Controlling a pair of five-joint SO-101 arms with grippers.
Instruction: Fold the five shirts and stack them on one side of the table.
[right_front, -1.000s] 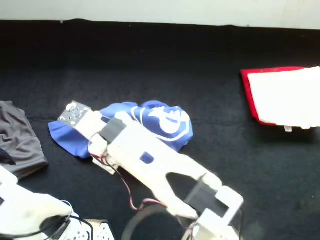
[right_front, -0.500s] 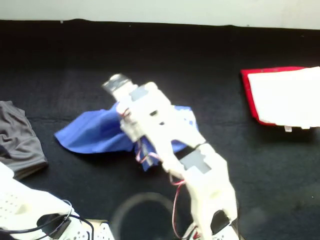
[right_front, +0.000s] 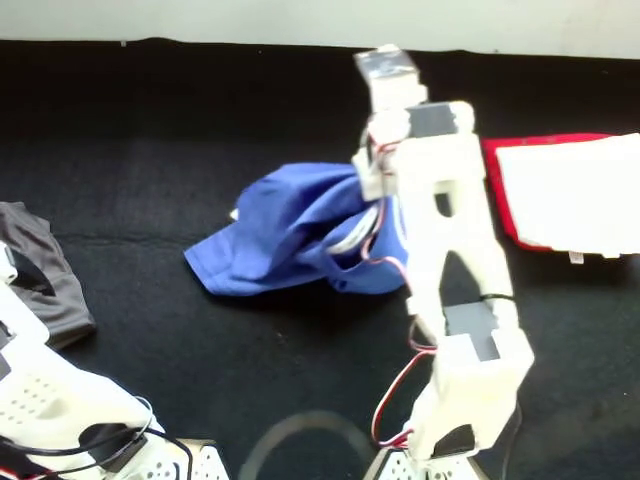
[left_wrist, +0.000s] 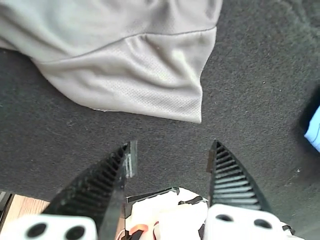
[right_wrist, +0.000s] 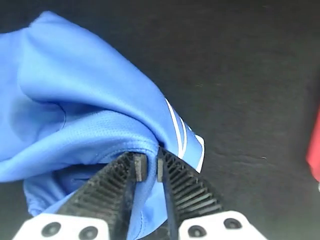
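Blue shirt (right_front: 290, 225): mid-table, crumpled, not folded. One edge raised off the table (right_front: 200, 100), rest trailing on the cloth toward the L side. Pinched at a hem fold by R gripper (right_wrist: 147, 169), claw clamped tight on the fabric w/ barely a gap between tips.

Just right of the R arm, at the table's R edge: white shirt (right_front: 575, 195) flat on top of red shirt (right_front: 497, 180), both looking folded, so prob. the stack's start. Far L edge: grey shirt (left_wrist: 125, 60), loose heap, untouched. L gripper (left_wrist: 172, 155) above bare table just beside the grey hem, claw apart, holding nothing.

Progress, judged: approx. 2 of 5 done & stacked. Left to do: spread and fold blue, add to stack, then grey, plus whatever else remains.

Vs 1 s ago: blue then bunched flat at centre-L w/ R arm stretched low over it, pointing L. Half a sec later already lifting. Now swung up and over toward the far R, shirt dragged along and opened out some, a little nearer the stack. Grey and the stack: same spots. L arm slightly shifted at the bottom-L corner.
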